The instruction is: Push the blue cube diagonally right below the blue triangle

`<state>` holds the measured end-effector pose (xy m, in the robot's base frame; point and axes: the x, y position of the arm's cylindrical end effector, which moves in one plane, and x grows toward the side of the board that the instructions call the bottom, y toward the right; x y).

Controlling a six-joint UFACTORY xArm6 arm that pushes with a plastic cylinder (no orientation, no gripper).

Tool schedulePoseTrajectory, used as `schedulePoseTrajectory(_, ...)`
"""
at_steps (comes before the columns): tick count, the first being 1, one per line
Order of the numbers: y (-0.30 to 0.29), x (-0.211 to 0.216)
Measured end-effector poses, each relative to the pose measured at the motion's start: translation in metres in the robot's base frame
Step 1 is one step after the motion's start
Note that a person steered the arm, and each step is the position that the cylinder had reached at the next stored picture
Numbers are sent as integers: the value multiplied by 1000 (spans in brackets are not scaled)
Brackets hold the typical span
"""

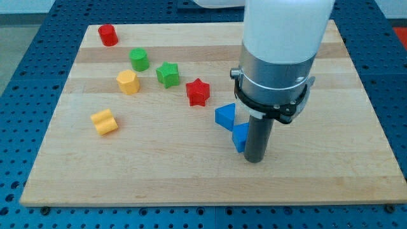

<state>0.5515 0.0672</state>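
The blue triangle (225,116) lies a little right of the board's middle. The blue cube (239,136) sits just below and to the right of it, touching it, and is partly hidden by my rod. My tip (255,159) rests on the board against the cube's right side, slightly lower than the cube.
A red star (198,92) lies up-left of the triangle. A green star (168,74), a green cylinder (139,60), a yellow hexagonal block (128,82), a yellow block (104,121) and a red cylinder (107,35) lie on the wooden board (318,172) to the left.
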Motion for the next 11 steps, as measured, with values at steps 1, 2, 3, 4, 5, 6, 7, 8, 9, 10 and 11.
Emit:
schedulePoseTrajectory(1, -16, 17)
schedulePoseTrajectory(2, -26, -4)
schedulePoseTrajectory(3, -72, -6)
schedulePoseTrajectory(4, -78, -19)
schedulePoseTrajectory(5, -60, -33)
schedulePoseTrajectory(6, -44, -7)
schedulePoseTrajectory(7, -24, -6)
schedulePoseTrajectory(8, -59, -28)
schedulePoseTrajectory(9, -63, -57)
schedulePoseTrajectory(10, -41, -46)
schedulePoseTrajectory(11, -16, -27)
